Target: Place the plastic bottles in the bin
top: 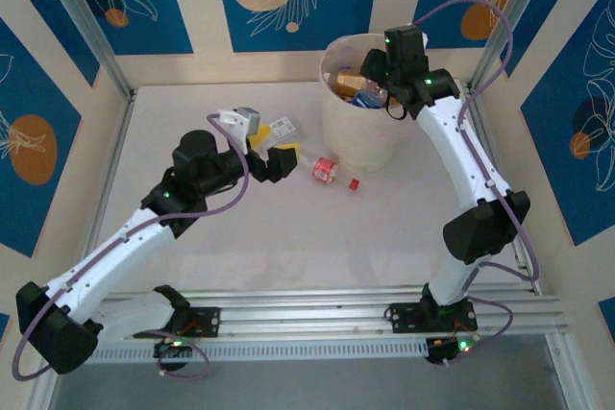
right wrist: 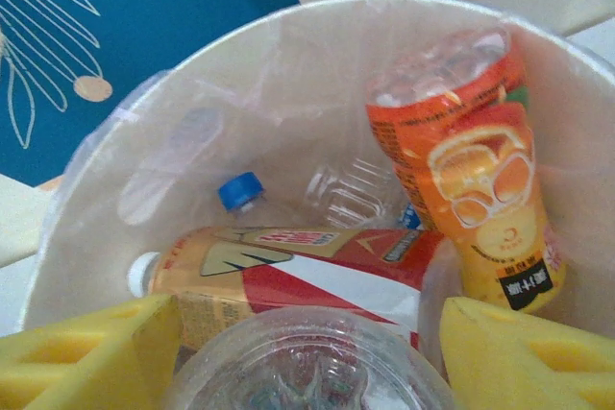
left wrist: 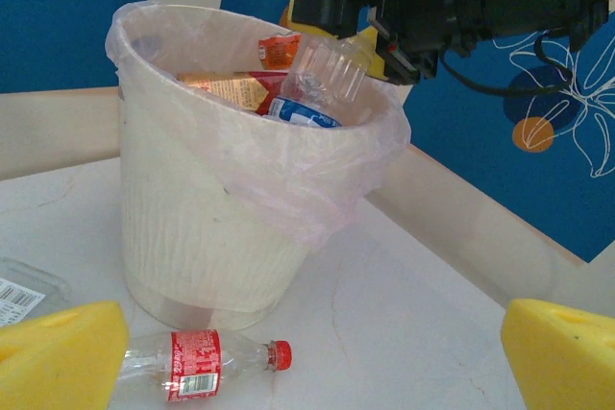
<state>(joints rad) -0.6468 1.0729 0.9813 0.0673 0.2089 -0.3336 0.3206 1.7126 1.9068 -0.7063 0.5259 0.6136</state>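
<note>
From above, the left gripper (top: 279, 154), spread wide and empty, sits just beside a red-labelled bottle (top: 327, 171) lying at the foot of the bin (top: 351, 146). Its wrist camera shows that bottle crosswise before the fingers (left wrist: 67, 352), cap rightward. Right wrist view: the right gripper (right wrist: 307, 338) clasps a clear bottle (right wrist: 307, 372) over the bin's bottle-filled inside.

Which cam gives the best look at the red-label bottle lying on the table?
Left wrist: the red-label bottle lies close, label and red cap plain, in front of the bin. Top external shows it small, beside the bin's base.
</note>
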